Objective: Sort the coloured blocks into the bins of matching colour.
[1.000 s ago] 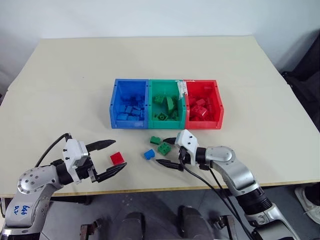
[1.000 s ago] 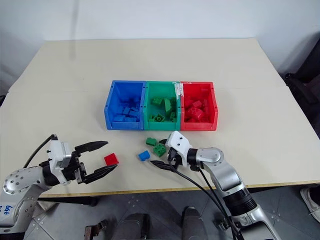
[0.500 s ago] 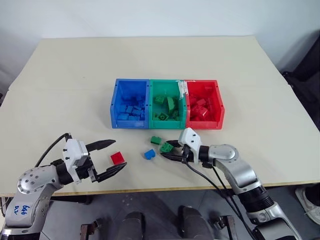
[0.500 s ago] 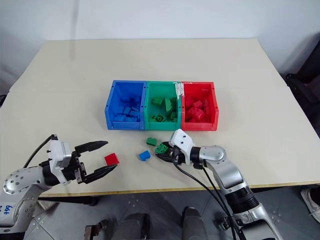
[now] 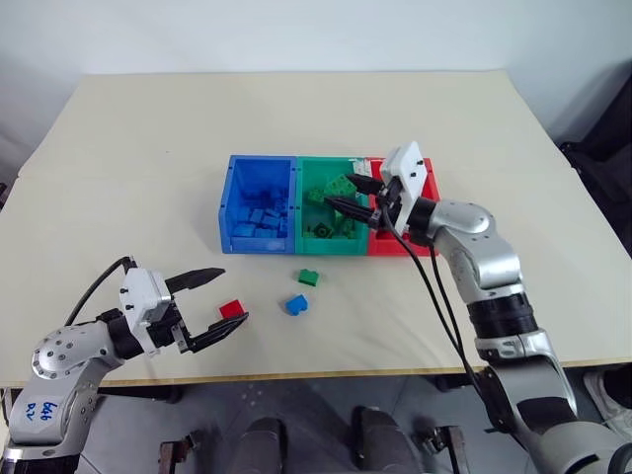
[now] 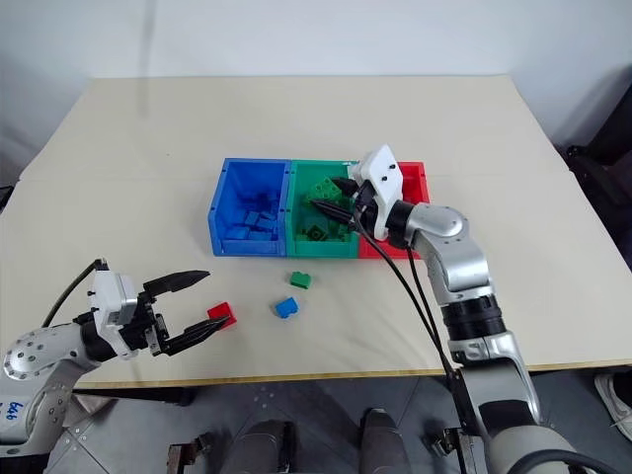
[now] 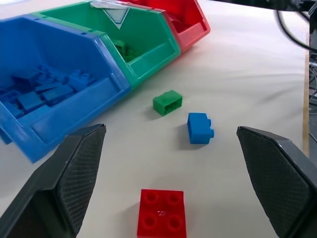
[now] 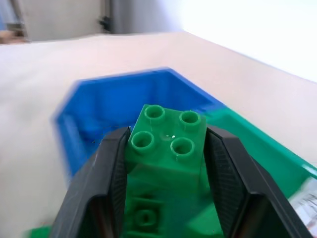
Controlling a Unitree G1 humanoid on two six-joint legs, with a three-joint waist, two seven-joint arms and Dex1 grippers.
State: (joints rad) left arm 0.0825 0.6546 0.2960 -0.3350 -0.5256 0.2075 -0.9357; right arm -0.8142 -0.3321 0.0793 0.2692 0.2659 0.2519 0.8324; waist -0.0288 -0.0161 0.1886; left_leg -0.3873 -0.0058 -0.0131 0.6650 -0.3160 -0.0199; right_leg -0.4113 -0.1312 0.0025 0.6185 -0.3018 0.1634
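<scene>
My right gripper (image 5: 343,193) is shut on a green block (image 8: 168,144) and holds it level above the green bin (image 5: 331,247), which sits between the blue bin (image 5: 259,247) and the red bin (image 5: 392,247). All three bins hold several blocks of their own colour. On the table in front of the bins lie a green block (image 5: 310,277), a blue block (image 5: 295,303) and a red block (image 5: 232,309). My left gripper (image 5: 234,295) stands open near the front edge, its fingers (image 7: 74,183) on either side of the red block (image 7: 162,219) without touching it.
The bins stand joined in a row at the middle of the beige table (image 5: 148,168). The table's front edge (image 5: 326,373) runs just on the near side of my left gripper. A cable (image 5: 434,296) hangs from my right arm over the table.
My right gripper closed on a green block on the table, then lifted it up and away to above the green bin. The left gripper stayed open in place.
</scene>
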